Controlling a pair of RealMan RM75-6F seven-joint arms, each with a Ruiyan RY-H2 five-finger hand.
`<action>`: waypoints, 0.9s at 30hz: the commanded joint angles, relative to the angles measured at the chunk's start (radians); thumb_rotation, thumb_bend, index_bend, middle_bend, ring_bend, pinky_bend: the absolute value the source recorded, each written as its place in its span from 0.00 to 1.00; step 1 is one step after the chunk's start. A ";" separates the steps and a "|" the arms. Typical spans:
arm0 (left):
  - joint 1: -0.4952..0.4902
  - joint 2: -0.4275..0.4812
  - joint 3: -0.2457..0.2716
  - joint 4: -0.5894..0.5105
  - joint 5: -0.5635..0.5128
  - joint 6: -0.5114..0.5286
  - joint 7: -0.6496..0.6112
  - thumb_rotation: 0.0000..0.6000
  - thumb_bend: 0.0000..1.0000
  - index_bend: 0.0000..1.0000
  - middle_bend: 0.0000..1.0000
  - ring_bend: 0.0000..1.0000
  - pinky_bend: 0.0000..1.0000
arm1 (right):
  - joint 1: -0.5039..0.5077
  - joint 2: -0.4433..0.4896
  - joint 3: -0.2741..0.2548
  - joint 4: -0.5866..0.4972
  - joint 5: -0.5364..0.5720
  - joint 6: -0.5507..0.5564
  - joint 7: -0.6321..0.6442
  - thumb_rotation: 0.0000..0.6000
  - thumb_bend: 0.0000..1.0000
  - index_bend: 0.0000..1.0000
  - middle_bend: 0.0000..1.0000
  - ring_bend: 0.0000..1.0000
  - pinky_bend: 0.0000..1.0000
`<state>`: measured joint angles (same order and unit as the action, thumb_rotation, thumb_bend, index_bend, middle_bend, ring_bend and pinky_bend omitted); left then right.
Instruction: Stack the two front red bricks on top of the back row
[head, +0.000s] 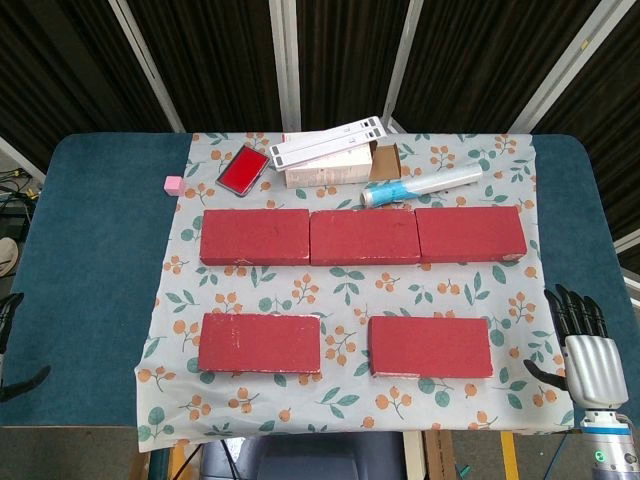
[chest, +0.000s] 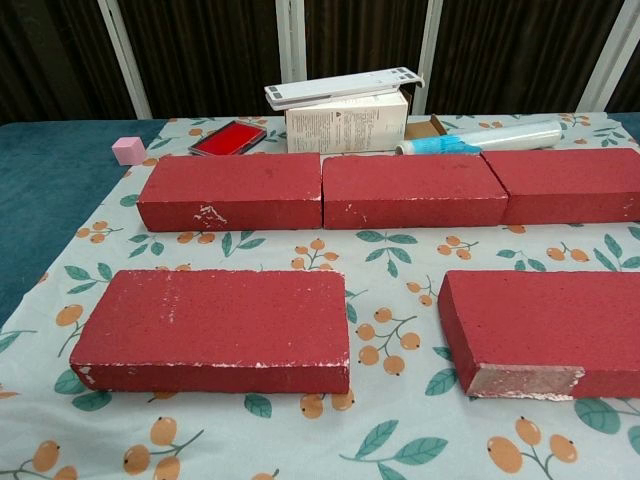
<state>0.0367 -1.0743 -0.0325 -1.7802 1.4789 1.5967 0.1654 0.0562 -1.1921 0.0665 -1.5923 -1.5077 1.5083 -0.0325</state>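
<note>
Two red bricks lie flat at the front of the floral cloth, the left front brick (head: 260, 343) (chest: 215, 330) and the right front brick (head: 430, 346) (chest: 545, 330). Behind them, three red bricks sit end to end as the back row (head: 364, 237) (chest: 412, 190). My right hand (head: 585, 345) hovers above the table's right front edge, fingers spread and holding nothing, clear of the right front brick. Of my left hand (head: 12, 345), only dark fingertips show at the left edge, apart and with nothing between them. Neither hand shows in the chest view.
Behind the back row lie a flat red case (head: 243, 169) (chest: 228, 138), a white box (head: 330, 172) (chest: 346, 124) with a white slotted strip on top, and a clear tube (head: 420, 185) (chest: 490, 139). A pink cube (head: 173, 184) (chest: 128, 150) sits on the blue table (head: 90, 250).
</note>
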 joint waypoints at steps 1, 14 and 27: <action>-0.002 0.002 -0.001 0.002 -0.005 -0.005 -0.001 1.00 0.03 0.04 0.09 0.00 0.12 | 0.002 -0.003 0.001 0.002 0.003 -0.003 -0.004 1.00 0.15 0.00 0.00 0.00 0.00; -0.018 0.002 0.004 0.006 -0.001 -0.038 0.000 1.00 0.03 0.03 0.07 0.00 0.12 | 0.000 -0.005 -0.004 -0.001 0.005 -0.006 -0.028 1.00 0.15 0.00 0.00 0.00 0.00; -0.005 -0.003 -0.010 0.016 0.014 0.012 -0.024 1.00 0.01 0.01 0.00 0.00 0.10 | -0.002 0.022 -0.013 -0.063 0.055 -0.055 -0.050 1.00 0.15 0.00 0.00 0.00 0.00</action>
<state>0.0255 -1.0765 -0.0364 -1.7709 1.4917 1.5972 0.1545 0.0528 -1.1725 0.0541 -1.6471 -1.4598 1.4604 -0.0758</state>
